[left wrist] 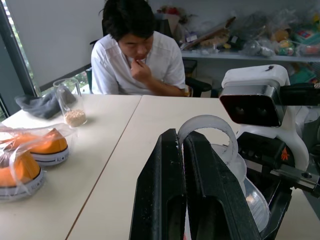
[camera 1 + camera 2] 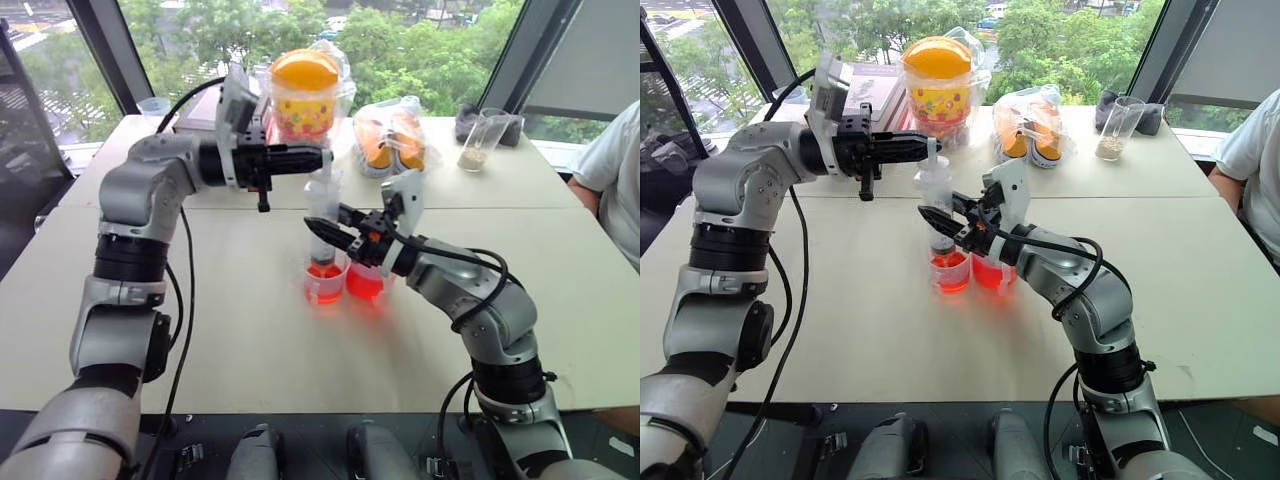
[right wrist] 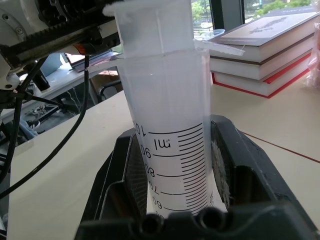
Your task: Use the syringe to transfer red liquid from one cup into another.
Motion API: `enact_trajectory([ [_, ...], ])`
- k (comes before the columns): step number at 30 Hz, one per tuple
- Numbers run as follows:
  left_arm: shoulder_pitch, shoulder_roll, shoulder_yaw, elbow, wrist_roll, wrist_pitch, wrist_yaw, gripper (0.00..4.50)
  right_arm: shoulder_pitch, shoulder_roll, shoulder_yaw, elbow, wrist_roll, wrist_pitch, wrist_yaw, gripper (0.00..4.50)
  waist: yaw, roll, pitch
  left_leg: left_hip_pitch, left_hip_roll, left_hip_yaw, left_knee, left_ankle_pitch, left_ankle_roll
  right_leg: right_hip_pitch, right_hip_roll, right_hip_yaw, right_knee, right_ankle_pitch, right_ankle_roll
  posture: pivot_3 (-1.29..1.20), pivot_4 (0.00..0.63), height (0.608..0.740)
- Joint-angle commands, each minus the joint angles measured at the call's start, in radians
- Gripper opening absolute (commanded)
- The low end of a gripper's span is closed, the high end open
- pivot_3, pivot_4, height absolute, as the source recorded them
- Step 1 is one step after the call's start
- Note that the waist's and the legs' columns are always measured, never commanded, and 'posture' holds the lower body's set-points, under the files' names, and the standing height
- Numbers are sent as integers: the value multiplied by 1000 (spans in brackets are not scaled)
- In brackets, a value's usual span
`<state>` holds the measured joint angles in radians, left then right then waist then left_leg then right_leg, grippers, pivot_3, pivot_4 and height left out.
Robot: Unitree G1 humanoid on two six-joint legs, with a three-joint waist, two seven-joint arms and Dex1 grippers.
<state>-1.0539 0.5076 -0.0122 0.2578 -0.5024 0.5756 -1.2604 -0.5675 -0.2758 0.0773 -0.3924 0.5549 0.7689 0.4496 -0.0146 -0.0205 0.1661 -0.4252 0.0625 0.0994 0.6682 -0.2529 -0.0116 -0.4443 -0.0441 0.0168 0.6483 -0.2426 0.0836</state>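
The syringe (image 2: pixel 322 205) stands upright over two red-tinted clear cups near the table's middle. Its tip dips into the left cup (image 2: pixel 326 285), which holds red liquid (image 2: pixel 325 272). The right cup (image 2: pixel 366 283) touches it and also holds red liquid. I cannot tell which cup is the larger. My right gripper (image 2: pixel 323 233) is shut on the barrel (image 3: pixel 167 100), with a finger on each side. My left gripper (image 2: pixel 322 158) points level at the top of the syringe. It is shut on the plunger's clear ring (image 1: pixel 207 121).
Far side of the table: an orange-lidded jar (image 2: pixel 303 95), bagged orange items (image 2: pixel 392 135), a tall clear cup with beige powder (image 2: pixel 480 140) and stacked books (image 3: pixel 260 55). A person (image 2: pixel 615 170) sits at the table's right edge.
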Motion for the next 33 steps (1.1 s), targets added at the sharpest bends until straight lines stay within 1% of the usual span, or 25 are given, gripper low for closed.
enact_trajectory([
  [1, 48, -13, -68, -49, 0, 22, -48, 22, -100, 13, -77, -61, 19, -58, -28, 1385, 0, 0, 0, 0, 0, 0, 0, 0, 0, 0, 0, 0, 0, 0, 0, 0, 150, 740],
  [4, 70, -9, -87, -45, 34, -11, -41, 22, -115, -4, -89, -55, 17, -53, -22, 1385, 0, 0, 0, 0, 0, 0, 0, 0, 0, 0, 0, 0, 0, 0, 0, 0, 150, 740],
  [9, 84, -14, -79, -56, 32, -10, -32, 22, -131, -20, -105, -50, 29, -44, -24, 1385, 0, 0, 0, 0, 0, 0, 0, 0, 0, 0, 0, 0, 0, 0, 0, 0, 150, 740],
  [12, 71, -14, -55, -50, 22, -8, -14, 22, -126, -26, -103, -47, 32, -39, -23, 1385, -1, 0, 0, 0, 0, 0, 0, 0, 0, 0, 0, 0, 0, 0, 0, 0, 150, 740],
  [14, 39, -2, -16, -26, -3, 22, 0, 22, -108, -21, -88, -44, 30, -39, -23, 1385, -1, 0, 0, 0, 0, 0, 0, 0, 0, 0, 0, 0, 0, 0, 0, 0, 150, 740],
  [17, 1, 44, 17, 32, 2, 26, -13, 931, -87, -15, -65, -42, 19, -37, -22, 1385, -3, 0, 0, 0, 0, 0, 0, 0, 0, 0, 0, 0, 0, 0, 0, 0, 150, 740],
  [18, -8, 58, 27, 53, 4, 24, -15, 1384, -82, -15, -58, -40, 13, -36, -22, 1385, -3, 0, 0, 0, 0, 0, 0, 0, 0, 0, 0, 0, 0, 0, 0, 0, 150, 740],
  [19, -17, 69, 36, 72, 4, 24, -15, 1977, -78, -16, -54, -37, 9, -35, -22, 1385, -3, 0, 0, 0, 0, 0, 0, 0, 0, 0, 0, 0, 0, 0, 0, 0, 150, 740],
  [22, -22, 107, 55, 98, 2, 20, -24, 3576, -67, -17, -48, -27, 2, -39, -18, 1385, -3, 0, 0, 0, 0, 0, 0, 0, 0, 0, 1, 0, 0, 0, 0, 0, 150, 740],
  [24, -9, 133, 61, 101, 4, 13, -35, 4490, -62, -23, -43, -22, -4, -44, -12, 1385, -2, 0, 0, 0, 0, 0, 0, 0, 0, 0, 0, 0, 0, 0, 0, 0, 150, 740],
  [27, 20, 159, 67, 81, -6, 19, -43, 4490, -67, -31, -50, -14, -4, -38, -8, 1385, -2, 0, 0, 0, 0, 0, 0, 0, 0, 0, 0, 0, 0, 0, 0, 0, 150, 740],
  [30, 69, 158, 82, 30, -28, 52, -9, 4490, -114, -50, -68, -10, 7, 2, -17, 1385, -3, 0, 0, 0, 0, 0, 0, 0, 0, 0, 0, 0, 0, 0, 0, 0, 150, 740],
  [31, 90, 152, 85, 8, -33, 61, 9, 4490, -148, -75, -70, -8, -3, 31, -24, 1385, -2, 0, 0, 0, 0, 0, 0, 0, 0, 0, 0, 0, 1, 0, 0, 0, 150, 740],
  [33, 144, 141, 85, -52, -38, 64, 34, 4490, -258, -98, -133, 19, 50, 153, -71, 1385, -3, 0, 0, 0, 0, 1, 0, 0, 0, 0, -1, 0, 1, 0, 0, 0, 150, 740],
])
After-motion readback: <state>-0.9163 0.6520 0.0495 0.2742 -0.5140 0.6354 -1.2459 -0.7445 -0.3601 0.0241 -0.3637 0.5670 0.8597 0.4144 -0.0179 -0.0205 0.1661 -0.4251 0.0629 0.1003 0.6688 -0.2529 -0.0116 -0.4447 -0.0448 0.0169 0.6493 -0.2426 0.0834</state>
